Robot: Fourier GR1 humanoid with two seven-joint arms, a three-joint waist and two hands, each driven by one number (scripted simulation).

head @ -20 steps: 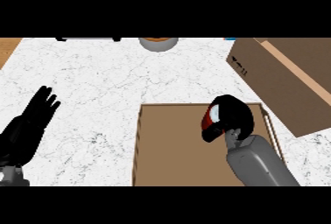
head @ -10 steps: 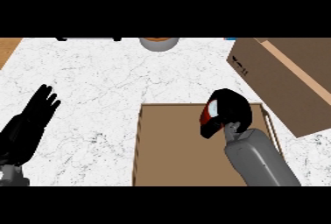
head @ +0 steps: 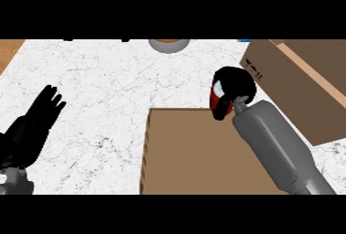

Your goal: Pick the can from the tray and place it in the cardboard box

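My right hand [head: 234, 83] is curled round a red can [head: 216, 99], of which only a red strip with a white edge shows. Hand and can hang over the far right corner of the flat brown tray [head: 192, 155]. The cardboard box [head: 300, 87] stands just to the right of the hand, its near side wall facing the can. At the left edge my left hand [head: 32, 130] rests open, fingers pointing away from me, with nothing in it.
A grey bowl [head: 168, 45] with something orange in it sits at the far edge of the white marble counter [head: 101, 82]. A strip of wood [head: 9, 51] shows at the far left corner.
My right hand has carried the can away from me, from over the tray toward the box. The left hand has not moved.
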